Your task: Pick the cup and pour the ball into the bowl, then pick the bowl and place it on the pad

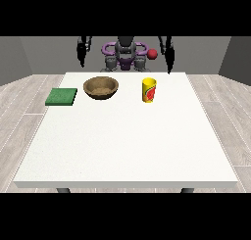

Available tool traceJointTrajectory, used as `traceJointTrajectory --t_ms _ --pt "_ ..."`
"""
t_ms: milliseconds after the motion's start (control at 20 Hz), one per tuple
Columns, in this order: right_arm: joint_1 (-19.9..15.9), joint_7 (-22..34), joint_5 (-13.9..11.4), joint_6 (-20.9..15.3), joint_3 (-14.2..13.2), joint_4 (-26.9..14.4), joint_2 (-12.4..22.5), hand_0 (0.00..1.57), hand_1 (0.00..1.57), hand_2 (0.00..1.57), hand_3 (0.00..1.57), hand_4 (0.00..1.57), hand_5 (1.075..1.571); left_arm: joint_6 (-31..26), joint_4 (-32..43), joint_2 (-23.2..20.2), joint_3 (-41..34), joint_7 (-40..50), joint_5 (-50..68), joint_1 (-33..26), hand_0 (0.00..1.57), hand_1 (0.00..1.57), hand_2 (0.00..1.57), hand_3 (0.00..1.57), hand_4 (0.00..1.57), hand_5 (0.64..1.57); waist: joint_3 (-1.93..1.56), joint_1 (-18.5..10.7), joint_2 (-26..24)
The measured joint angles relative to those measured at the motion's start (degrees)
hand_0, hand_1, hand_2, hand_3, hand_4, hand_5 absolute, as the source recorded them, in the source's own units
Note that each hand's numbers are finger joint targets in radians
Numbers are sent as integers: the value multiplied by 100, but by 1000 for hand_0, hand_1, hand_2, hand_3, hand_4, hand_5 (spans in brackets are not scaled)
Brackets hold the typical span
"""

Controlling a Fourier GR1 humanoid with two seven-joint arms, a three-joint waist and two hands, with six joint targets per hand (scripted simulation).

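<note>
Reaching first: hand at the view's right (169,58) should descend beside the upright yellow cup (149,89). Its fingers hang straight, holding nothing. Brown wooden bowl (101,87) and green square pad (62,97) wait.

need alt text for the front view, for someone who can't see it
A white table holds a green pad, a brown bowl and a yellow cup in a row; behind it, a robot's two black hands hang untouched, a red ball above the cup.
</note>
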State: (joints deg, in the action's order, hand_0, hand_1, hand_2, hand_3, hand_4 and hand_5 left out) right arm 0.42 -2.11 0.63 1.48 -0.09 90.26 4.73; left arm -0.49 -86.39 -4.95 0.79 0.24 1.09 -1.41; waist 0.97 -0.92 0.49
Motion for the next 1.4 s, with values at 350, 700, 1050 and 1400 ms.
traceJointTrajectory --t_ms 350,700,1050,1400 --pt "37 588 138 2 -72 476 124 0 0 0 0 872 1539 72 -536 -18 -46 467 143 79 0 0 0 0 642 1565 -60 90 -1282" --pt "344 2267 507 -331 41 1444 -114 0 0 0 0 817 1540 736 -1419 350 96 2035 405 328 0 0 0 0 600 1563 -91 406 -2081" --pt "19 2472 748 -334 -246 2214 38 0 0 0 0 716 1540 1094 -1705 416 120 1984 102 1058 0 0 0 0 609 1555 -96 553 -1101" --pt "-424 1422 572 -287 -119 1947 -196 0 0 0 0 683 1539 1049 -992 325 -154 686 -75 1697 0 0 0 0 566 1507 -95 655 381"
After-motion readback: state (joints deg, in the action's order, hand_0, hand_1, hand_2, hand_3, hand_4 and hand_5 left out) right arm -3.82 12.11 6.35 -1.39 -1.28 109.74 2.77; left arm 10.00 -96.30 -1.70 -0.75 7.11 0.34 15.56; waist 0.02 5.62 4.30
